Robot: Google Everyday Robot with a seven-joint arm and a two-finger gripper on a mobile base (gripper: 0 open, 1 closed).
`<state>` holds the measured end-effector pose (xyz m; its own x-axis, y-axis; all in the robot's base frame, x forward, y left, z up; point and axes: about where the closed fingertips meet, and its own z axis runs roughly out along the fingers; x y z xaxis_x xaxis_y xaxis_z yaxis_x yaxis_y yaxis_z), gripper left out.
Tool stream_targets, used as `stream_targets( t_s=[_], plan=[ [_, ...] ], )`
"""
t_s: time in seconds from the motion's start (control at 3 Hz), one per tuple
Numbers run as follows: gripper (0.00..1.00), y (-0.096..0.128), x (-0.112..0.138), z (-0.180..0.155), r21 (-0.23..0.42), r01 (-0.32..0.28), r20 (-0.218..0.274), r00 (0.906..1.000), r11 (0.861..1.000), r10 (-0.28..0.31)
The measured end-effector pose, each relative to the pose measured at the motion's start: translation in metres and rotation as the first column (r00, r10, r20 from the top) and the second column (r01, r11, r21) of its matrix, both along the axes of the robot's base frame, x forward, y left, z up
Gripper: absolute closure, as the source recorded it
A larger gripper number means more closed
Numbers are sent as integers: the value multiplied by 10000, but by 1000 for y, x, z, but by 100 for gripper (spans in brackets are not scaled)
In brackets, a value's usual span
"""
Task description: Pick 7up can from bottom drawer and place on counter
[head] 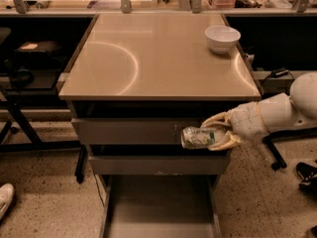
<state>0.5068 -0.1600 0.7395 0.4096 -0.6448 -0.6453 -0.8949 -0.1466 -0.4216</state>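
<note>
1. While your gripper [214, 134] has its fingers closed around the sideways 7up can [197, 138], the can hangs above the open drawer [158, 202], below counter [158, 58] height.
2. You've got the pick done; lifting and placing it on the counter remain.

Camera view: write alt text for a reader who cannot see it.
The robot's hand grips the 7up can sideways in front of the upper grey drawer front, above the open bottom drawer and below the beige counter. A white bowl sits near the counter's far right corner.
</note>
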Motion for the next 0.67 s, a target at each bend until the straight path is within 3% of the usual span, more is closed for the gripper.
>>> stream_targets(
  t_s=[0.67],
  plan=[
    [100, 2, 41, 119, -567, 659, 940, 9937, 9962, -604]
  ],
)
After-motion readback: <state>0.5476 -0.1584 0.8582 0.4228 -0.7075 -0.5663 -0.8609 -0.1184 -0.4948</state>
